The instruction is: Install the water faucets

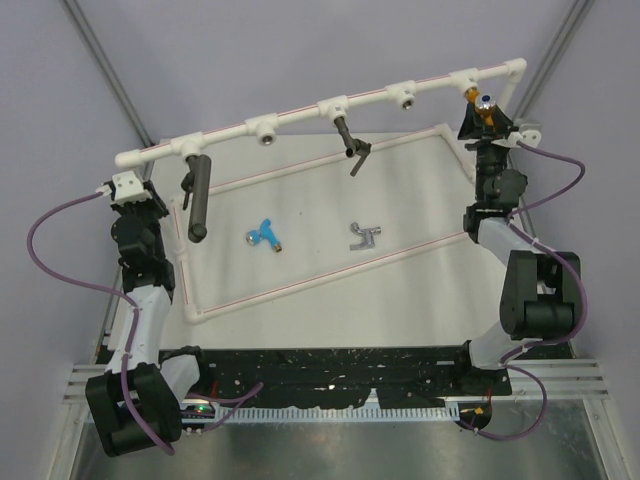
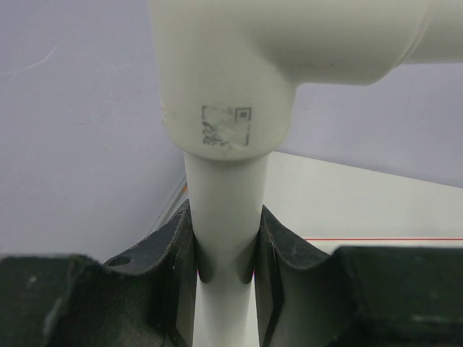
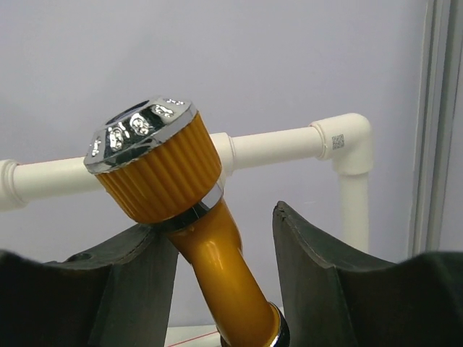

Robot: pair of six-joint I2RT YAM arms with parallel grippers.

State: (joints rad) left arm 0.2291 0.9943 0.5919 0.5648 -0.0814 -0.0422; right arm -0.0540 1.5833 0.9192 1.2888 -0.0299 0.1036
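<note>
Nearest the arm bases, two of the water faucets are lying loose on the table [image 1: 300, 200], inside the floor rectangle of the white pipe frame [image 1: 290, 286]. The bright blue faucet [image 1: 265, 235] is on the left, with its metal end pointing toward the near right. The silver-grey faucet [image 1: 366, 236] sits well apart to its right, short spout and all.

A bit further back, the left gripper [image 2: 226, 271] is clamped tight on an upright leg of the frame. Both fingers hug the tube just under an elbow fitting [image 2: 224, 72] that has a small printed code on it.

Past that, a long dark grey cylinder [image 1: 197, 195] hangs off the top rail [image 1: 300, 108] near the left end, and a smaller dark fitting [image 1: 350, 140] hangs mid-rail.

Way out at the far right end of the rail is the orange-gold faucet [image 3: 155, 170], just below the last socket. It has a glossy gold stem and a ribbed orange knob with a faceted chrome cap, plus a chrome ring under the knob. It's tilted over to the left.

It stands between the fingers of the right gripper [image 3: 213, 220], which is partway open. The stem leans on the left finger, and there's visible daylight between its upper part and the right finger [image 3: 318, 275]. But it's gripped, not just cradled. I can't tell whether its lower end is seated in anything — that part is out of sight.
</note>
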